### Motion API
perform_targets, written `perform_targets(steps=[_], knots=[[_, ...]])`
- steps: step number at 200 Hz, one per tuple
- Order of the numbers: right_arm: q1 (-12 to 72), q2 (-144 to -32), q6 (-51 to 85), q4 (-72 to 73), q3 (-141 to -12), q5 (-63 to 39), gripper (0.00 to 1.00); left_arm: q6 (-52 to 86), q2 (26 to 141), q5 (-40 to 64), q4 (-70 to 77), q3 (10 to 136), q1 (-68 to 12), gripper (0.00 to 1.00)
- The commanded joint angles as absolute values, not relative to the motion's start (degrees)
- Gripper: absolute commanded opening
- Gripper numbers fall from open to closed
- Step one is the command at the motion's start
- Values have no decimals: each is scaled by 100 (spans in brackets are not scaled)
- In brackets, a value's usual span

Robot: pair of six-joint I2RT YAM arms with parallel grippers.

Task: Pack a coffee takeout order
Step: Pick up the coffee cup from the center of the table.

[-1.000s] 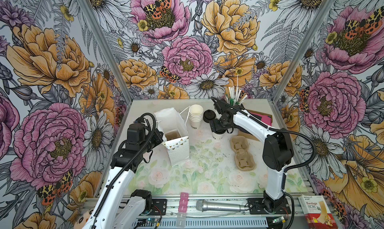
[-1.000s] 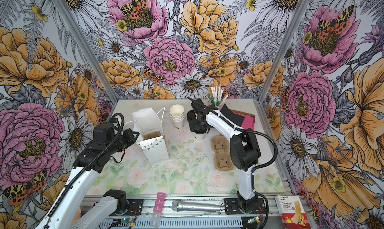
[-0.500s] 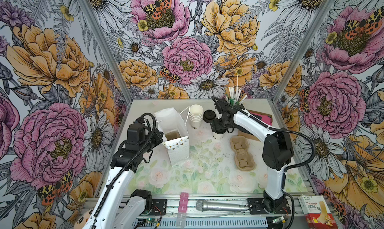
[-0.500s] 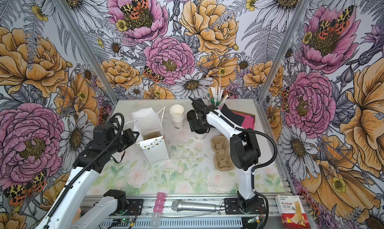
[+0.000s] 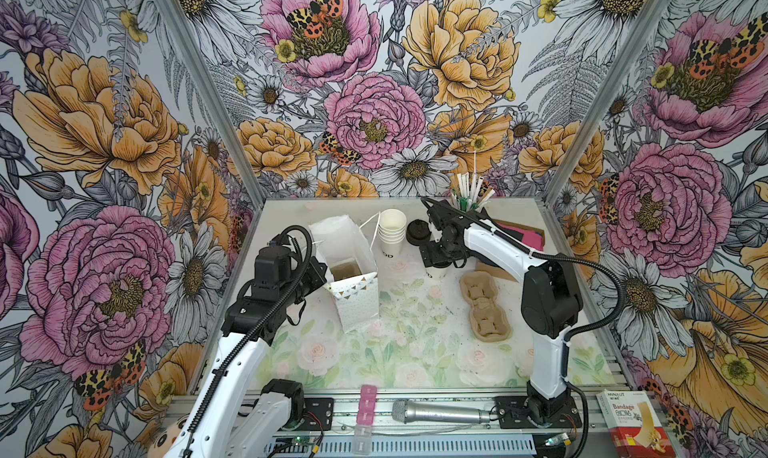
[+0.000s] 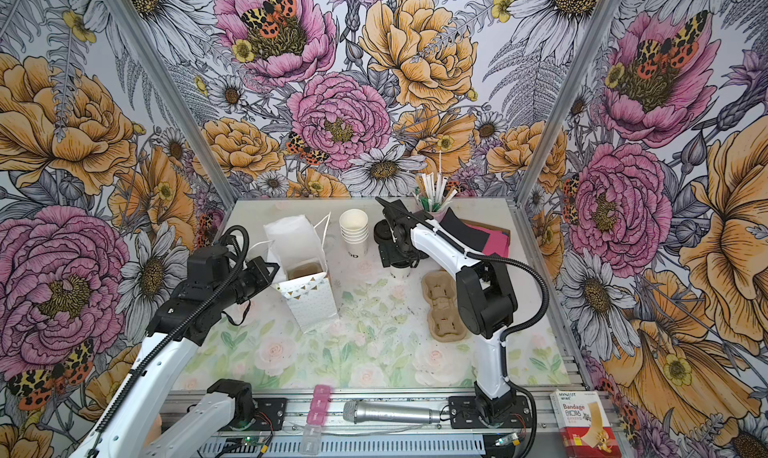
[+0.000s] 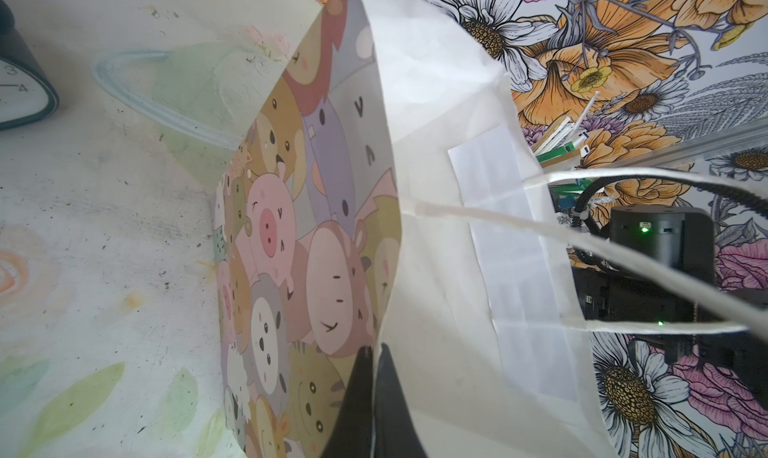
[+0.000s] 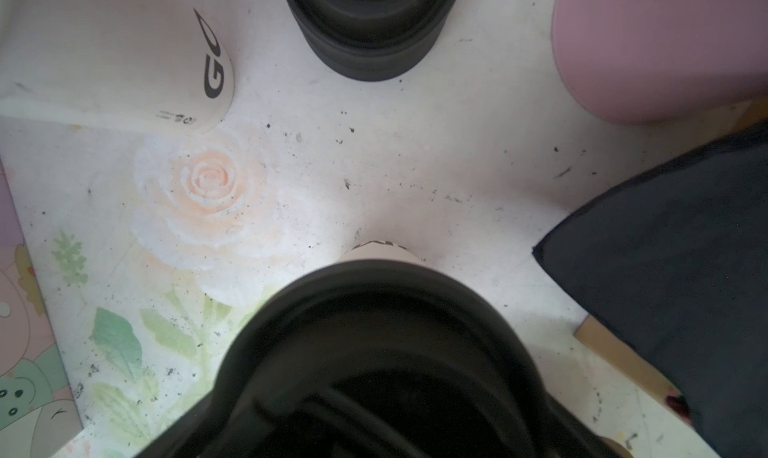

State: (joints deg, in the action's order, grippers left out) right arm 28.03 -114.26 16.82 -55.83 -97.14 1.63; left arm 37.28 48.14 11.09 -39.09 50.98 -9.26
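Observation:
A small white paper cup (image 5: 436, 272) stands on the table with a black domed lid (image 8: 374, 352) on top. Only a sliver of the cup's white wall (image 8: 380, 250) shows past the lid in the right wrist view. My right gripper (image 5: 436, 257) hangs straight over it with its jaws wide on either side; the fingertips themselves are hidden. The black napkin (image 8: 673, 269) lies close beside the cup. My left gripper (image 7: 374, 354) is shut on the rim of the white paper bag (image 5: 353, 277), which stands open.
A stack of white cups (image 5: 392, 231) and a stack of black lids (image 5: 417, 231) stand behind the lidded cup. The pink cup of straws (image 5: 469, 202) and a pink napkin (image 5: 521, 236) sit at the back right. A cardboard cup carrier (image 5: 484, 304) lies right of centre.

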Motion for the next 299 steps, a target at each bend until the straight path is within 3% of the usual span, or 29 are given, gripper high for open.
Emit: perform_targets(steps=[1, 117, 202, 299], knots=[[2761, -11522, 1646, -5638, -9855, 175, 97, 3630, 4860, 953, -3894, 5015, -960, 0], [2760, -11783, 1629, -5651, -10230, 149, 99, 3630, 4878, 964, -3850, 5019, -972, 0], [2742, -11828, 1604, -5687, -10247, 231, 92, 3613, 4904, 974, -3823, 4990, -980, 0], [2743, -11287, 1622, -5835, -10346, 211, 91, 3612, 4896, 978, -3814, 4997, -974, 0]])
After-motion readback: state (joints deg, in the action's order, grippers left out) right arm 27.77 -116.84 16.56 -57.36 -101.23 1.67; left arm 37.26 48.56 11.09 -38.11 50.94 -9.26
